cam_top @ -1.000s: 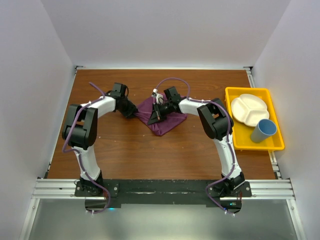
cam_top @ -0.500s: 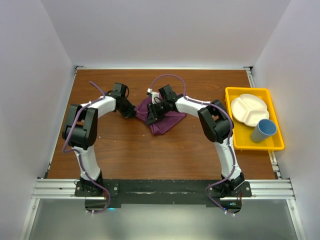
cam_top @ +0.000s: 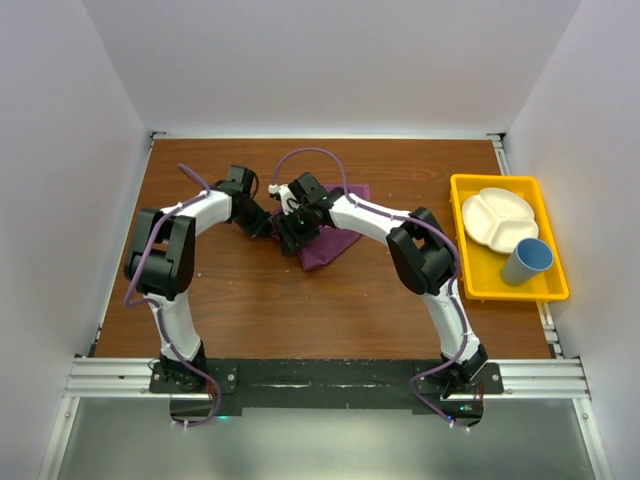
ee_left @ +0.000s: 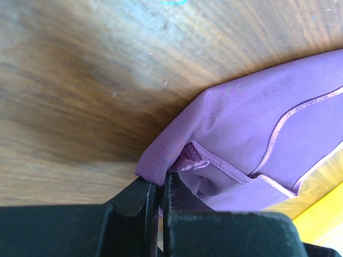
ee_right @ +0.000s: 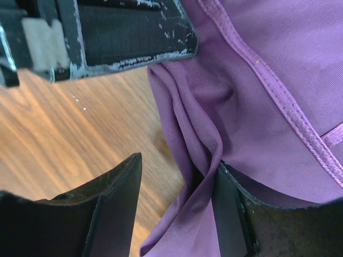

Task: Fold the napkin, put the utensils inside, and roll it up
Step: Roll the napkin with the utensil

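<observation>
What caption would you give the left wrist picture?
Left gripper pinching a folded edge of the purple napkin on the wooden table.

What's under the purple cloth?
Only the brown wooden table shows around the crumpled plum-purple cloth napkin. Its folds cover whatever lies beneath, so no cutlery can be seen.

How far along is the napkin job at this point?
Early. Done: the napkin lies doubled over in layers, though rumpled, not a neat fold. In hand: the left gripper is shut on its corner, and the right gripper stands open with a ridge of cloth between its fingers. Left: no utensils show in any view, so placing them inside and rolling up are not yet done.
</observation>
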Available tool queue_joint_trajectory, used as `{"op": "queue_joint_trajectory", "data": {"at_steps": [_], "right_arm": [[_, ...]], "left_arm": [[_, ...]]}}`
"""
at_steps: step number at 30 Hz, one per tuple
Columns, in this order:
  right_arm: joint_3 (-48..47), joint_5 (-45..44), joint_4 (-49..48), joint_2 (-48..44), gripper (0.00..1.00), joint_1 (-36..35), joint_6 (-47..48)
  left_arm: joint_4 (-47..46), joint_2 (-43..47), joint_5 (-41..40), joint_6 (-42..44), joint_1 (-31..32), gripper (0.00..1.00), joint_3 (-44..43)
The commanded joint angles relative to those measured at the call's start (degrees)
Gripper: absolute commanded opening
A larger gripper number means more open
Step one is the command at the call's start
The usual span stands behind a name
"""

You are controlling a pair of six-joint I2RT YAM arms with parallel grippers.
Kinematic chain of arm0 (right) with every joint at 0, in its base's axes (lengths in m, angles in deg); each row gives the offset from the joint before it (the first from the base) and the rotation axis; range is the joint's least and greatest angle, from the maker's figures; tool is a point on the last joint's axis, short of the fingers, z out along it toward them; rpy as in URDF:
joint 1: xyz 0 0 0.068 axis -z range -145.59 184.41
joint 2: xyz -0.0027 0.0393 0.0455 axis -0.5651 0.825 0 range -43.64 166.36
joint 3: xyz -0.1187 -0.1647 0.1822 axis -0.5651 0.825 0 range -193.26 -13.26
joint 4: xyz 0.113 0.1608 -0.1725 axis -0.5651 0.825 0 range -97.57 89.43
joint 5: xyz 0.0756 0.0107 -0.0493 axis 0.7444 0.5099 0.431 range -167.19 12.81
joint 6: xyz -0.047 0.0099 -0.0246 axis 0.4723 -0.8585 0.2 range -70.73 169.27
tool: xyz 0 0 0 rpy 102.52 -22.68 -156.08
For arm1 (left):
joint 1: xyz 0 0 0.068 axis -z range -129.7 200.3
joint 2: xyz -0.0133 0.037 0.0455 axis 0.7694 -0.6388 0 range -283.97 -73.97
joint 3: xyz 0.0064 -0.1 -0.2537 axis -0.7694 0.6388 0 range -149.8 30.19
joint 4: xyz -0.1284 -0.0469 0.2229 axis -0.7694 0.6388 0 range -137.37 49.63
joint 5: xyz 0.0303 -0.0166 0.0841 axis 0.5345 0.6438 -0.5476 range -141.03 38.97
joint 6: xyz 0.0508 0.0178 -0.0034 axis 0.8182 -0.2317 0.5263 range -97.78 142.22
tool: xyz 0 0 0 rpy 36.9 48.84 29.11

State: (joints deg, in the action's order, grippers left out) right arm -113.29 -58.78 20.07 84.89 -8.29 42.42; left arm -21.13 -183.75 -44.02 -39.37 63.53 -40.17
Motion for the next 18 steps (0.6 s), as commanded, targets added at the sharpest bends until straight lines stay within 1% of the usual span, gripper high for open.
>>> {"op": "queue_joint_trajectory", "data": {"at_steps": [1,3,4,6,7,8,9,12,13,14,15,16,17,18], "right_arm": [[-2.1,-7.0,3.1,2.5,0.54,-0.6,2.2],[-2.1,-7.9,2.9,2.9,0.47,-0.7,1.3],[-2.1,-8.1,2.9,2.9,0.29,-0.6,1.1],[-2.1,-8.1,2.8,3.1,0.16,-0.2,-0.3],[-2.0,-6.3,2.6,3.1,0.04,0.0,-0.7],[-1.8,-5.2,2.5,3.1,0.0,0.5,-1.6],[-1.6,-4.3,2.3,3.2,0.0,1.3,-2.1],[-0.1,2.7,1.4,3.5,0.0,3.3,-3.3],[0.7,4.2,0.8,3.6,0.0,3.8,-3.6],[1.1,8.8,0.4,3.8,0.0,4.2,-4.0],[1.2,11.2,0.1,4.1,0.0,5.1,-4.3],[1.1,12.9,-0.1,5.2,0.0,5.5,-4.7],[1.0,16.7,-0.2,5.7,0.0,5.9,-5.3],[1.1,18.4,-0.7,6.1,0.0,6.7,-6.1]], "left_arm": [[8.7,-1.9,-1.0,0.0,0.8,0.0,-0.7],[9.3,-1.8,-1.1,0.0,0.8,0.0,-1.1],[9.3,-1.8,-1.2,0.1,0.8,0.0,-1.1],[9.5,-1.6,-1.4,0.4,0.8,0.0,-1.4],[9.4,-1.6,-1.4,0.8,0.7,0.0,-1.5],[9.2,-1.5,-1.4,1.0,0.7,0.0,-1.6],[9.2,-1.4,-1.2,1.8,0.6,0.0,-1.7],[7.8,-0.6,-1.2,4.6,-0.2,0.0,-2.1],[7.4,-0.3,-1.5,5.4,-0.5,0.08,-2.1],[6.1,0.6,-1.6,6.3,-0.9,0.13,-2.1],[5.4,1.1,-2.0,8.0,-1.1,0.18,-2.1],[4.7,1.7,-2.0,8.7,-1.3,0.3,-1.8],[3.0,2.7,-1.7,9.3,-1.6,0.34,-1.5],[1.9,3.3,-0.3,10.8,-1.9,0.39,-1.2]]}}
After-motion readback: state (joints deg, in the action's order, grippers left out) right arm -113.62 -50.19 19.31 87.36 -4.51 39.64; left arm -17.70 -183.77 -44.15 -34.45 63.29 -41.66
